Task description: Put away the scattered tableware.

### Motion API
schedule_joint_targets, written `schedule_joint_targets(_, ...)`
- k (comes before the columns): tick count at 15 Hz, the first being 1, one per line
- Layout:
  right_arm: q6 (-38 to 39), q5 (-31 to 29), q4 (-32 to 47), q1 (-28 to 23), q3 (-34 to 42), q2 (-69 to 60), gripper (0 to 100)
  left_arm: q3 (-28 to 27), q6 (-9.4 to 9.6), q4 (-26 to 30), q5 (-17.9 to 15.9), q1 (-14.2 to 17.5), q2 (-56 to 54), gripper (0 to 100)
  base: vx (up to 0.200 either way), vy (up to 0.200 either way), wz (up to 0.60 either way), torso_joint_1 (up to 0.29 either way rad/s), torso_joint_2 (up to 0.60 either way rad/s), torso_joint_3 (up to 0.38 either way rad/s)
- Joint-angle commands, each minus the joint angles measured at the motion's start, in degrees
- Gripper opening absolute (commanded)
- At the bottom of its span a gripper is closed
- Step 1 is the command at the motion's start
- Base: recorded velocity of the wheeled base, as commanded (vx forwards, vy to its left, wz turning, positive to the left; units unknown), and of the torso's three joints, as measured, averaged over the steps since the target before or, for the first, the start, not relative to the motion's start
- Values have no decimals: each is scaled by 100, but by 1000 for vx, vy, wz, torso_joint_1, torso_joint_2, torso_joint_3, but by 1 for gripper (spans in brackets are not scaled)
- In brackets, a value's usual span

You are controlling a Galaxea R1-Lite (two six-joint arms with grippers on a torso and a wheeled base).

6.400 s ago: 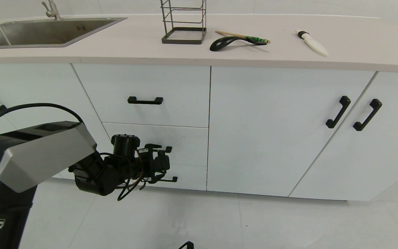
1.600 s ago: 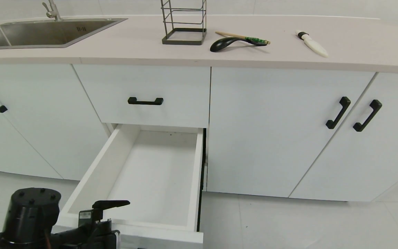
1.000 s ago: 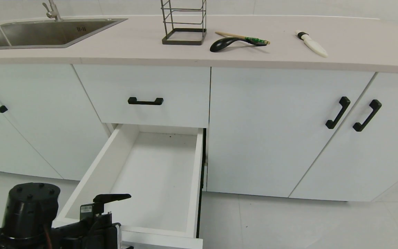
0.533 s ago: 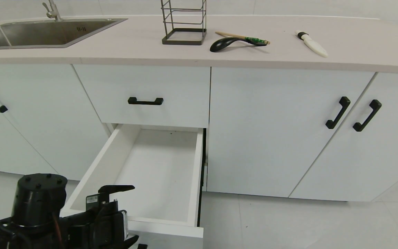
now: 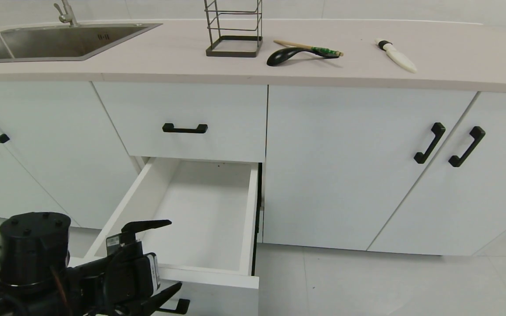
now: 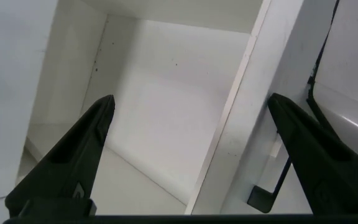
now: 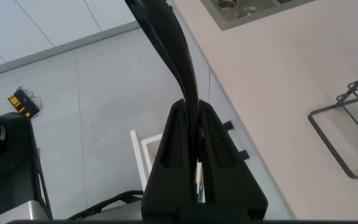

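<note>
Your left gripper (image 5: 175, 254) sits in the lower left of the head view, its fingers spread wide apart and holding nothing. It is just at the front edge of the open drawer (image 5: 247, 219). The drawer's black handle (image 5: 178, 306) shows just below the lower finger. In the left wrist view the two fingers (image 6: 73, 168) frame the drawer's white inside (image 6: 166, 118), and the handle (image 6: 269, 186) sits off to the lower right.

Your right gripper (image 7: 157, 18) has its fingers pressed together with a long, thin black thing between them. It hangs in front of the worktop (image 7: 278, 68), with the wire rack (image 7: 347, 137) at the right edge of that view.

The tableware lies on the worktop (image 5: 147, 57) along the top of the head view. The black spoon (image 5: 286, 55) is just right of the wire rack (image 5: 234, 30), and the wooden chopsticks (image 5: 310, 47) touch or cross its handle. The white knife (image 5: 397, 55) lies farther right, well apart from them. The sink (image 5: 55, 39) fills the upper left corner. The upper drawer (image 5: 185, 128) above the open one is closed.
</note>
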Motion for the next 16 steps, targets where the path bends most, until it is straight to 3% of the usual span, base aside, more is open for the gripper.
schedule_joint_targets(1, 0, 2, -3, 1, 0, 8, 0, -89, -367, 55, -10, -177, -521, 100, 0, 0, 0, 0, 0, 0)
schedule_joint_targets(2, 0, 2, -3, 1, 0, 8, 0, -221, -604, 81, -2, -195, -627, 100, 0, 0, 0, 0, 0, 0)
schedule_joint_targets(3, 0, 2, -3, 1, 0, 8, 0, -643, -1167, 90, 16, -151, -688, 100, 0, 0, 0, 0, 0, 0)
schedule_joint_targets(4, 0, 2, -3, 1, 0, 8, 0, -880, -1448, 90, 25, -124, -688, 100, 0, 0, 0, 0, 0, 0)
schedule_joint_targets(5, 0, 2, -3, 1, 0, 8, 0, -1408, -2169, 99, 34, -10, -662, 100, 0, 0, 0, 0, 0, 0)
schedule_joint_targets(6, 0, 2, -3, 1, 0, 8, 0, -1715, -2661, 90, 34, 166, -662, 100, 0, 0, 0, 0, 0, 0)
schedule_joint_targets(7, 0, 2, -3, 1, 0, 8, 0, -1874, -2951, 81, 34, 297, -671, 100, 0, 0, 0, 0, 0, 0)
schedule_joint_targets(8, 0, 2, -3, 1, 0, 8, 0, -2076, -3417, -7, -37, 649, -697, 100, 0, 0, 0, 0, 0, 0)
schedule_joint_targets(9, 0, 2, -3, 1, 0, 8, 0, -2120, -3628, -24, -54, 807, -732, 100, 0, 0, 0, 0, 0, 0)
schedule_joint_targets(10, 0, 2, -3, 1, 0, 8, 0, -2093, -4076, -60, -221, 992, -961, 100, 0, 0, 0, 0, 0, 0)
schedule_joint_targets(11, 0, 2, -3, 1, 0, 8, 0, -2067, -4383, -209, -327, 1053, -1128, 100, 0, 0, 0, 0, 0, 0)
schedule_joint_targets(13, 0, 2, -3, 1, 0, 8, 0, -1882, -4955, -1018, -353, 1036, -1409, 100, 0, 0, 0, 0, 0, 0)
schedule_joint_targets(14, 0, 2, -3, 1, 0, 8, 0, -1812, -5069, -1246, -353, 1036, -1453, 100, 0, 0, 0, 0, 0, 0)
schedule_joint_targets(16, 0, 2, -3, 1, 0, 8, 0, -1153, -5517, -2371, -362, 1071, -1743, 100, 0, 0, 0, 0, 0, 0)
